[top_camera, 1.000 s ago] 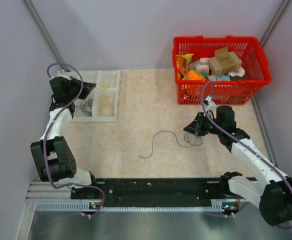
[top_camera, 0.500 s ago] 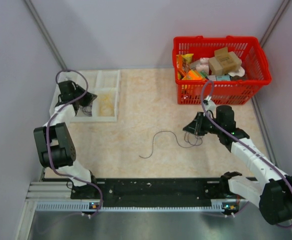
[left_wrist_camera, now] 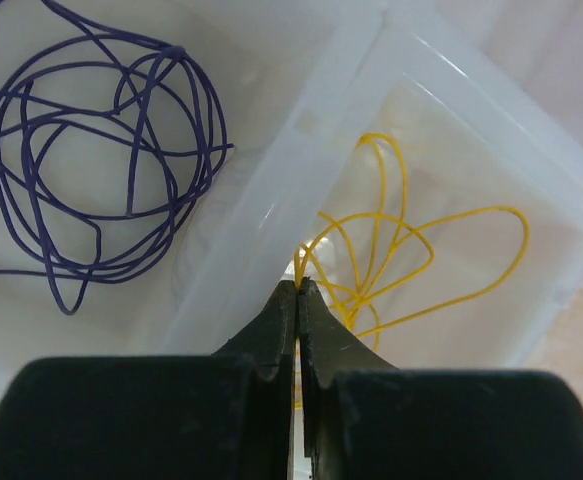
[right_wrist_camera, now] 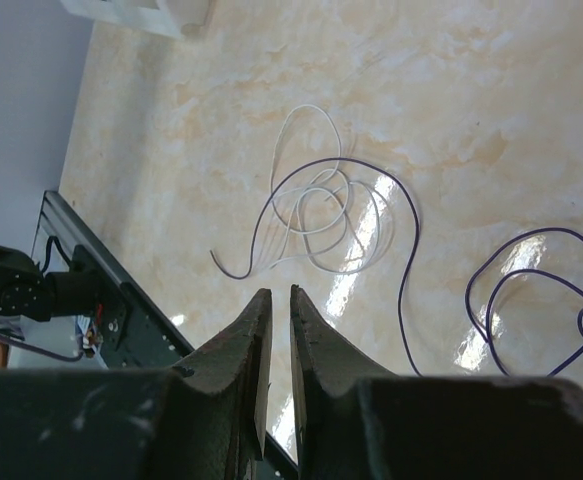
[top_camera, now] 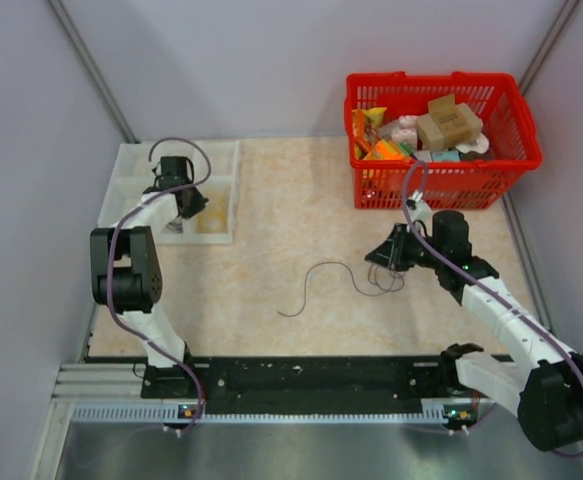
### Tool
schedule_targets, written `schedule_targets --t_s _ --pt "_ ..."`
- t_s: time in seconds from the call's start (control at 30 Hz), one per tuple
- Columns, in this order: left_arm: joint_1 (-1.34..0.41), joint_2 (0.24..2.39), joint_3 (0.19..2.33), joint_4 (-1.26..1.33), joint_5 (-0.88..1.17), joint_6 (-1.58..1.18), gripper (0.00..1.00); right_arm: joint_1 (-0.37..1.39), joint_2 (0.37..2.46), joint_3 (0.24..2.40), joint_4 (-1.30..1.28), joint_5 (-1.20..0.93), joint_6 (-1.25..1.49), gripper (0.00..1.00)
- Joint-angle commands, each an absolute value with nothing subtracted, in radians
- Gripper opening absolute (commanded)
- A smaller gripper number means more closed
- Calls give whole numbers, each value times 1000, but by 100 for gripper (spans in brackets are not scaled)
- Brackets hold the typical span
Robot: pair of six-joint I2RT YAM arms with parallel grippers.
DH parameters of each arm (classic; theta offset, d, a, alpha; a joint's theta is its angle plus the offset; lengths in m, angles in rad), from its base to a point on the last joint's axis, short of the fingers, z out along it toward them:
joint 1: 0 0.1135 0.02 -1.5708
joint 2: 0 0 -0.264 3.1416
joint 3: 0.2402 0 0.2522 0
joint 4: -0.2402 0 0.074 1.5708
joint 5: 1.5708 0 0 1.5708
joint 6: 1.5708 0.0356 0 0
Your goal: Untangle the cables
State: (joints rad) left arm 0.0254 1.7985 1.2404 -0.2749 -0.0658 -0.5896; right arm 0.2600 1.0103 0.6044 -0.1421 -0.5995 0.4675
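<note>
Here, left gripper point(left_wrist_camera: 299, 288): jaws pressed together, nipping a strand of the thin yellow wire point(left_wrist_camera: 401, 250).
Yellow wire's place: looped in the right compartment of the translucent white plastic tray point(left_wrist_camera: 271, 200).
Dark purple wire coil point(left_wrist_camera: 101, 170): left compartment.
Right gripper point(right_wrist_camera: 273, 295): jaws a narrow slit apart, empty, near the whitish-and-purple wire tangle point(right_wrist_camera: 321, 210) on the beige marbled table point(right_wrist_camera: 521, 100).

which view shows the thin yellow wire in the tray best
Left wrist: the thin yellow wire shows as crisp loops in the clear plastic tray. Top external gives only a faint yellow smudge; right wrist misses it.
</note>
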Motion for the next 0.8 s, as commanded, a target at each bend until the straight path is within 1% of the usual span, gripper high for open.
schedule_targets --t_s 0.0,0.13,0.17,0.2,0.27,0.3,0.37,0.4,0.43,0.47,0.6,0.63,0.67,0.77 --pt "51 1845 1324 -340 -146 -571 0 272 986 627 -123 -604 459 13" --pt "46 1864 1332 -354 -85 -580 0 270 988 627 -117 -601 462 13" --pt "45 1850 1315 -342 -81 -581 4 271 988 629 -117 -601 462 13" --pt "44 1835 1299 -328 -80 -580 11 272 989 630 -115 -604 462 13" --pt "44 1800 1287 -315 -69 -575 27 271 988 632 -117 -606 460 13" --pt "44 1780 1284 -311 -61 -575 34 270 986 630 -120 -604 462 13" --pt "44 1741 1287 -311 -40 -572 42 271 986 627 -120 -607 460 13" --pt "46 1720 1290 -316 -31 -572 48 272 989 626 -123 -609 460 13" --pt "45 1703 1292 -319 -19 -572 52 270 988 624 -123 -611 460 13" --pt "46 1681 1295 -327 -12 -571 54 271 989 623 -123 -612 460 13" --pt "44 1600 1296 -359 -6 -566 57 273 991 614 -123 -611 465 13" --pt "46 1547 1295 -383 -6 -558 60 276 996 609 -123 -606 465 13" --pt "46 1525 1290 -396 -6 -557 61 281 999 611 -126 -603 462 13" --pt "46 1416 1241 -381 76 -542 61 304 1022 615 -135 -588 454 13"
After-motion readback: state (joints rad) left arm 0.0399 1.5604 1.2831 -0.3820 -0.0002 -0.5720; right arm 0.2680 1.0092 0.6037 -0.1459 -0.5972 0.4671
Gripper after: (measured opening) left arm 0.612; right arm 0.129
